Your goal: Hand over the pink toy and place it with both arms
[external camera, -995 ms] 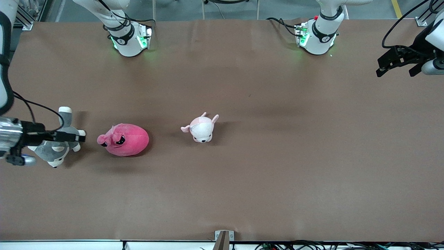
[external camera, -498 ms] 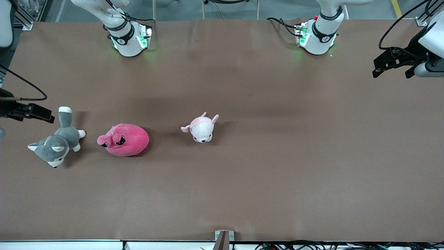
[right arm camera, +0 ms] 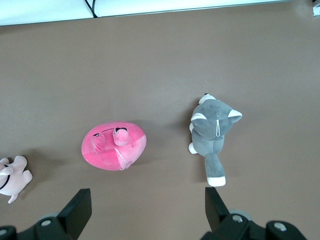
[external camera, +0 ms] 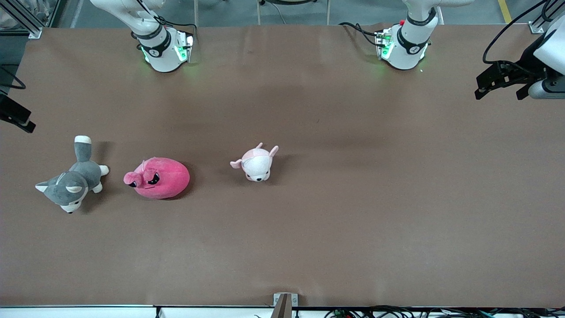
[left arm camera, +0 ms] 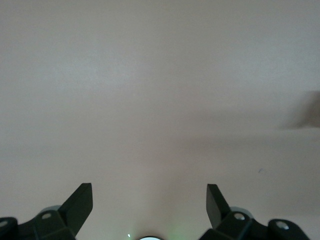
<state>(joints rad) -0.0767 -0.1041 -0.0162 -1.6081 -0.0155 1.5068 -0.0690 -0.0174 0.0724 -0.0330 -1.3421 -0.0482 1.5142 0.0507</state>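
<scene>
The pink toy (external camera: 158, 177) lies on the brown table between a grey-and-white plush dog and a small pale pink plush. It also shows in the right wrist view (right arm camera: 114, 145). My right gripper (external camera: 17, 117) is high over the table's edge at the right arm's end, apart from the toys, and mostly cut off by the front view's edge. In the right wrist view it (right arm camera: 147, 205) is open and empty. My left gripper (external camera: 499, 90) hangs over the left arm's end of the table. In the left wrist view it (left arm camera: 149, 200) is open and empty over bare table.
The grey-and-white plush dog (external camera: 70, 183) lies beside the pink toy toward the right arm's end and shows in the right wrist view (right arm camera: 212, 132). The pale pink plush (external camera: 256, 163) lies toward the table's middle, and is at the right wrist view's edge (right arm camera: 12, 177).
My right gripper has left its place over the grey dog and drawn back toward the right arm's end of the table, to the view's edge. The left gripper has barely shifted. The toys have not moved.
</scene>
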